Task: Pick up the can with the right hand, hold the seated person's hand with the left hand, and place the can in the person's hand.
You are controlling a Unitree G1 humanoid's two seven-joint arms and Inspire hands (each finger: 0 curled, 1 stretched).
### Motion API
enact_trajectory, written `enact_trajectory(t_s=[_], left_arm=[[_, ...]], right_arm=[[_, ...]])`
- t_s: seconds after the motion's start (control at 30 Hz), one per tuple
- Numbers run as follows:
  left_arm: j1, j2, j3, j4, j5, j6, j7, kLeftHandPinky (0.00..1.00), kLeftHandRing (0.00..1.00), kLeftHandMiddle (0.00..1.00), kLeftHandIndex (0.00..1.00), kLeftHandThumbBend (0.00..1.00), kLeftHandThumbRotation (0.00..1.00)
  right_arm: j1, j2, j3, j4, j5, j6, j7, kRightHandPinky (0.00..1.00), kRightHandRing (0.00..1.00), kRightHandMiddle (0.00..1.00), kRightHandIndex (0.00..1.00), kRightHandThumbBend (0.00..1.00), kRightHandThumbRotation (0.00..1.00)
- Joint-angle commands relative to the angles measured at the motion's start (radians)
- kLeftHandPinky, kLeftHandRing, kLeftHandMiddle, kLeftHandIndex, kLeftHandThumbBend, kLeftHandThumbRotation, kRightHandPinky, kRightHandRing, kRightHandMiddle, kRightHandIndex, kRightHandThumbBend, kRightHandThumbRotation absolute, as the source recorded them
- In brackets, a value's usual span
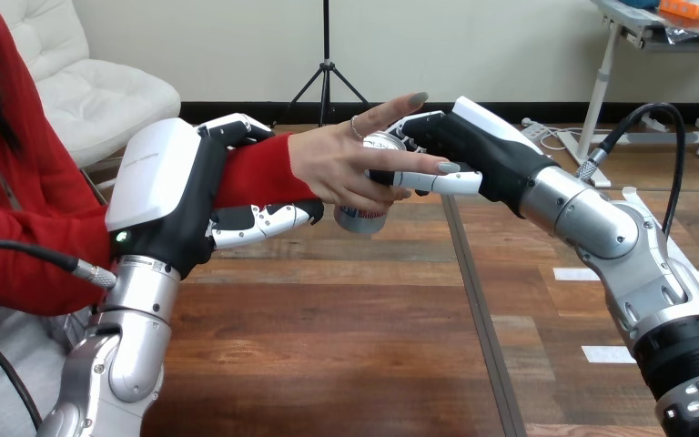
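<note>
Shiny metal can (360,219); smooth wood floor (328,346); glossy plastic left robot hand (159,182); brushed metal right forearm (592,223)

Head-mounted view, facing forward and down, above the wooden floor (346,364)

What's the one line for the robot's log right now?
left hand: curled round person's wrist | right hand: holding can | person's hand: on the can, fingers straight | handover: not finished
</note>
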Motion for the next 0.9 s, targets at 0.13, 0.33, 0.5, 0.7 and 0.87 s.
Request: enact_trajectory(t_s=[0.13, 0.33, 0.5, 0.7, 0.87], left_arm=[[-0.109, -0.027, 0.004, -0.072, -0.038, -0.044, 0.027, 0.44, 0.57, 0.61, 0.6, 0.71, 0.53], [-0.108, -0.026, 0.005, -0.073, -0.039, -0.039, 0.025, 0.44, 0.57, 0.61, 0.6, 0.69, 0.52], [-0.107, -0.019, 0.006, -0.075, -0.044, -0.04, 0.018, 0.44, 0.57, 0.62, 0.6, 0.68, 0.51], [-0.105, -0.001, 0.002, -0.094, -0.045, -0.025, -0.022, 0.47, 0.61, 0.65, 0.62, 0.69, 0.48], [-0.104, 0.012, 0.002, -0.109, -0.043, -0.013, -0.06, 0.54, 0.65, 0.69, 0.64, 0.73, 0.44]], right_arm=[[-0.054, -0.017, 0.001, 0.036, -0.009, -0.03, -0.015, 0.54, 0.63, 0.66, 0.68, 0.73, 0.75], [-0.057, -0.021, 0.003, 0.05, -0.011, -0.044, -0.016, 0.55, 0.64, 0.67, 0.69, 0.74, 0.79], [-0.059, -0.024, 0.004, 0.059, -0.012, -0.051, -0.013, 0.56, 0.64, 0.67, 0.69, 0.74, 0.81], [-0.057, -0.028, 0.004, 0.065, -0.011, -0.058, -0.001, 0.58, 0.65, 0.68, 0.69, 0.75, 0.86], [-0.052, -0.032, 0.005, 0.062, -0.01, -0.059, 0.005, 0.59, 0.65, 0.68, 0.7, 0.75, 0.91]])
